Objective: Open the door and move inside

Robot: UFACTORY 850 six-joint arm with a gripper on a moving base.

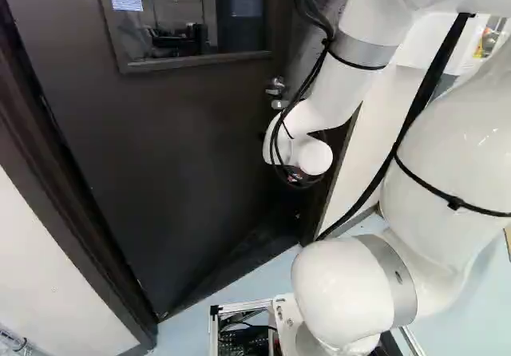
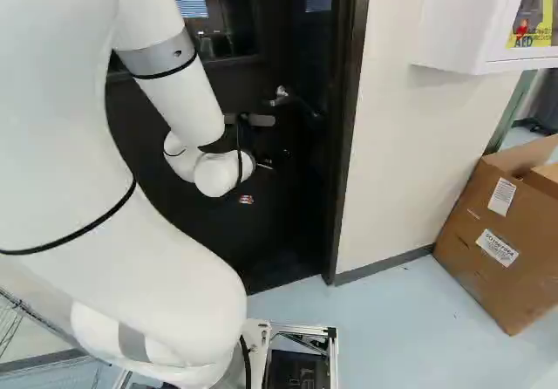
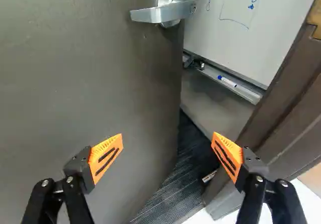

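The dark gripper (image 2: pixel 248 198) is hard to make out against the dark door (image 2: pixel 144 127) in the right base view; its fingertips are hidden there. In the wrist view the gripper (image 3: pixel 168 156) stands open, its orange pads wide apart with nothing between them. The door (image 3: pixel 85 68) stands ajar, its free edge apart from the brown frame (image 3: pixel 281 118). The gap lies ahead of the gripper, nearer one finger; the other finger is over the door's face. A silver lever handle (image 3: pixel 160 14) sits on the door beyond the fingers, untouched. The handle (image 1: pixel 275 87) also shows in the left base view.
Through the gap stand a whiteboard (image 3: pixel 235 28) and its tray with a marker (image 3: pixel 227 81), above dark ribbed flooring (image 3: pixel 173 194). A pale wall (image 2: pixel 392 145) adjoins the frame. A cardboard box (image 2: pixel 493 241) and a white wall cabinet (image 2: pixel 462 23) are farther right in the right base view.
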